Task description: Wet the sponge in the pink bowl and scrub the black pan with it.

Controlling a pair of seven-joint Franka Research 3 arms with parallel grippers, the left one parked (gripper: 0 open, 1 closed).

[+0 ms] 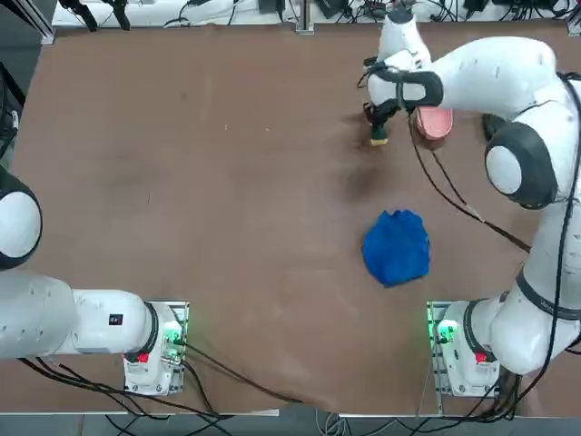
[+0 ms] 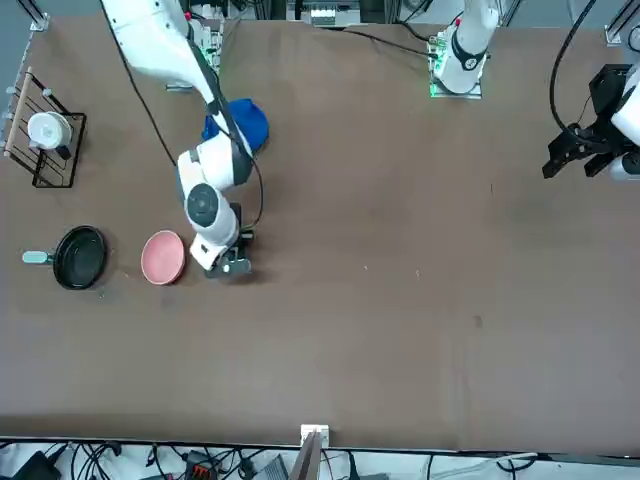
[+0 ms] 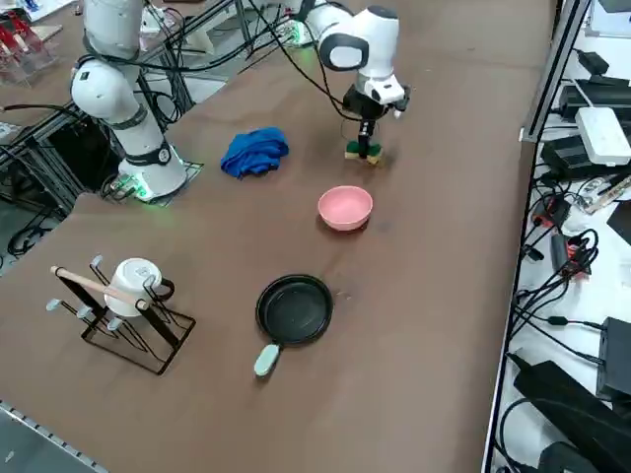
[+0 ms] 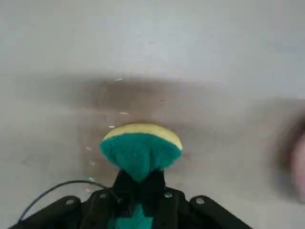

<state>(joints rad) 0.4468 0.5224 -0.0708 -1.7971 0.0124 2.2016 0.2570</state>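
Note:
My right gripper (image 3: 365,138) is shut on the green sponge (image 4: 141,148), squeezing its middle so the yellow layer bulges at the far end. The sponge (image 3: 362,152) hangs low over the brown table, a short way from the pink bowl (image 3: 345,207). In the top view the gripper (image 1: 377,125) and sponge (image 1: 379,138) sit just left of the bowl (image 1: 436,124), which the arm partly covers. The black pan (image 3: 294,308) with its pale handle lies beyond the bowl, away from the gripper. The front view shows the pan (image 2: 80,257), the bowl (image 2: 163,257) and the gripper (image 2: 232,265) in a row.
A crumpled blue cloth (image 1: 397,247) lies between the gripper and the right arm's base. A wire rack with a white mug (image 3: 128,296) stands near the table's right edge, past the pan. Cables trail from the arm over the table.

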